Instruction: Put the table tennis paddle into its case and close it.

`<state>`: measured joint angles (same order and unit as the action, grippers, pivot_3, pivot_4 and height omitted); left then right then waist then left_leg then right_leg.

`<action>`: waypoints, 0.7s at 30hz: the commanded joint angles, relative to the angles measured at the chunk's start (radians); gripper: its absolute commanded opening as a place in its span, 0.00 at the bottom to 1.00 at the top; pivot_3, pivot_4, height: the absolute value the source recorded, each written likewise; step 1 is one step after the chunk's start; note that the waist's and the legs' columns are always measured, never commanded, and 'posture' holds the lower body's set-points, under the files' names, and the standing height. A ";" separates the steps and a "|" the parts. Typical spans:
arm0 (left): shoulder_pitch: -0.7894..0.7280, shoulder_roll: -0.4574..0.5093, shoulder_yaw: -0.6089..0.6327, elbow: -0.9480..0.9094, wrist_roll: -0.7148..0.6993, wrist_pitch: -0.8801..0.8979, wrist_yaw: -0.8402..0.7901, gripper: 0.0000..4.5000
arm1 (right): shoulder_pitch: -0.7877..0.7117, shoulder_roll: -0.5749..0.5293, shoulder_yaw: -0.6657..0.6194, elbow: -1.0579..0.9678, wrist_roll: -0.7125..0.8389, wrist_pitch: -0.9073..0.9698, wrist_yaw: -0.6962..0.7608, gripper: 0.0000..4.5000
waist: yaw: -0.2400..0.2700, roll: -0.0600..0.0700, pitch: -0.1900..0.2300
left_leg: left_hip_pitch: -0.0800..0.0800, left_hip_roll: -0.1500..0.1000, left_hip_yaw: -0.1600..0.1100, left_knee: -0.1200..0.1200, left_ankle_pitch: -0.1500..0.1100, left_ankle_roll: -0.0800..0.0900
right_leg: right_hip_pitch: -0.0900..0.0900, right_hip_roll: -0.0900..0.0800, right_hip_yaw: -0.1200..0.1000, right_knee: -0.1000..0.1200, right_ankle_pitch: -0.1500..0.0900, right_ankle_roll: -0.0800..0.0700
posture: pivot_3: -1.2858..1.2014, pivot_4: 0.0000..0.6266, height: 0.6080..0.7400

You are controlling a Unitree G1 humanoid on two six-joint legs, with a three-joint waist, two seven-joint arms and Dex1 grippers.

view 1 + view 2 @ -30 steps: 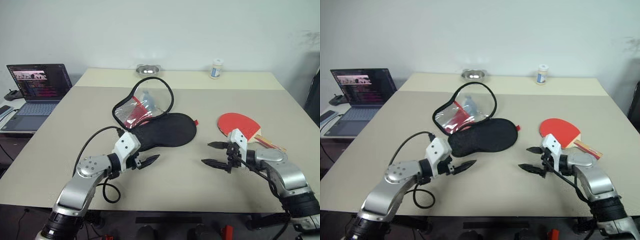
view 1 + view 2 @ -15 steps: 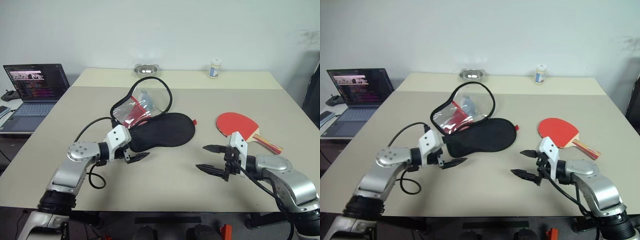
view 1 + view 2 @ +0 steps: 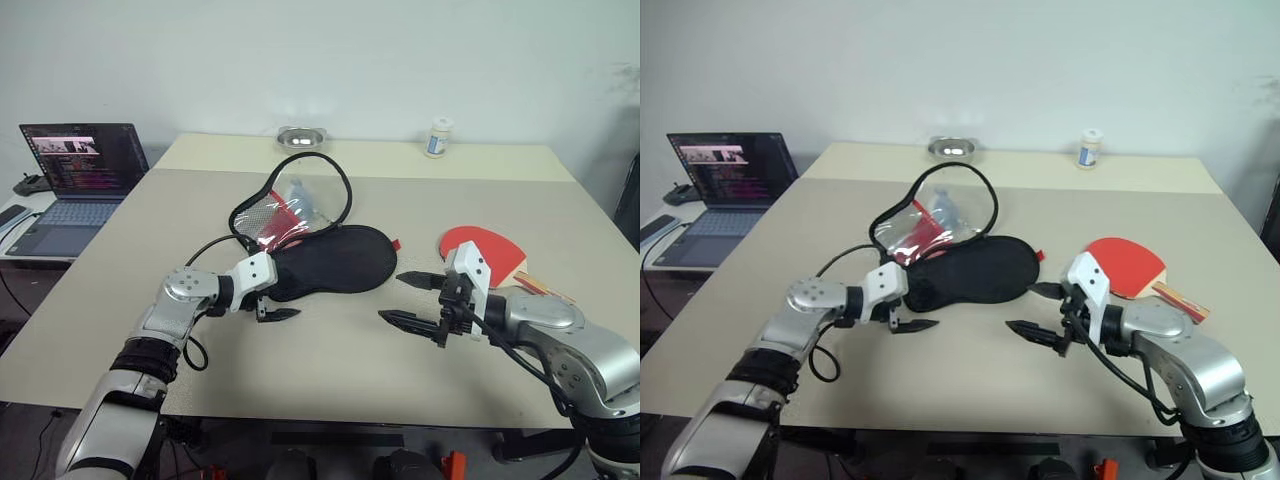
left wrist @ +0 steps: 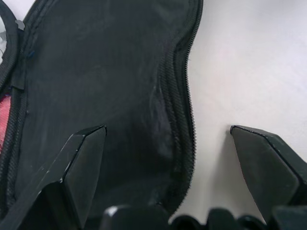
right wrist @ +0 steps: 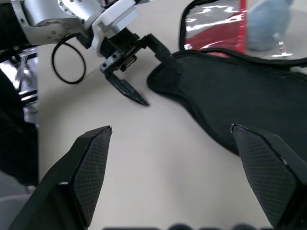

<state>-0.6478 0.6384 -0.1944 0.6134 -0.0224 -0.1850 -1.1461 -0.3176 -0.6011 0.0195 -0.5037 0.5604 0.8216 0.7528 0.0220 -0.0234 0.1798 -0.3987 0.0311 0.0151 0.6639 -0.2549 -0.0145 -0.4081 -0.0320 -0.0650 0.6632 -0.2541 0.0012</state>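
The case (image 3: pixel 325 262) lay unzipped on the table (image 3: pixel 330 370): a black fabric half flat, the clear-and-red lid half standing up behind it. The left gripper (image 3: pixel 268 308) was spread wide and held nothing, one finger over the case's narrow end, the other over bare table. The left wrist view showed the coarse zip teeth along that edge. The right gripper (image 3: pixel 410 300) was wide apart, empty; the red-faced paddle (image 3: pixel 487 250) lay flat just behind it.
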 commanded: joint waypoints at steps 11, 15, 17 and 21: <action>-0.032 0.023 0.011 0.130 0.009 -0.063 -0.071 0.57 | -0.022 -0.020 -0.077 0.020 0.004 -0.043 -0.050 0.98 | -0.002 0.000 0.000 | 0.001 0.001 0.000 0.000 0.001 0.002 | 0.000 0.003 0.000 0.002 0.001 -0.002 | 0.52 0.24 1.00; -0.017 0.027 0.020 0.100 -0.005 -0.038 -0.093 0.26 | -0.047 -0.028 -0.091 0.045 0.006 -0.049 -0.052 0.98 | -0.002 0.000 0.000 | 0.002 0.001 -0.001 0.000 0.002 0.003 | 0.000 0.007 -0.001 0.002 0.002 -0.003 | 0.52 0.24 1.00; -0.005 0.034 0.029 0.076 -0.016 -0.017 -0.096 0.10 | -0.057 -0.034 -0.098 0.055 0.007 -0.050 -0.052 0.98 | -0.002 0.000 0.000 | 0.002 0.002 -0.001 0.000 0.002 0.003 | 0.000 0.008 -0.001 0.002 0.002 -0.004 | 0.52 0.24 1.00; 0.031 0.026 0.068 -0.083 -0.121 0.207 -0.117 0.00 | -0.064 -0.047 -0.110 0.062 0.012 -0.045 -0.050 0.98 | -0.006 0.000 0.000 | 0.001 0.003 -0.001 -0.001 0.002 0.003 | -0.002 0.009 0.000 0.001 0.002 -0.004 | 0.52 0.24 1.00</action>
<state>-0.6345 0.6535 -0.1621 0.6411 -0.0727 -0.1168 -1.2416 -0.3673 -0.6307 -0.0587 -0.4295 0.5614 0.7917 0.6978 0.0164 -0.0232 0.1798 -0.3982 0.0342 0.0147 0.6628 -0.2529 -0.0115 -0.4099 -0.0227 -0.0648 0.6644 -0.2522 -0.0026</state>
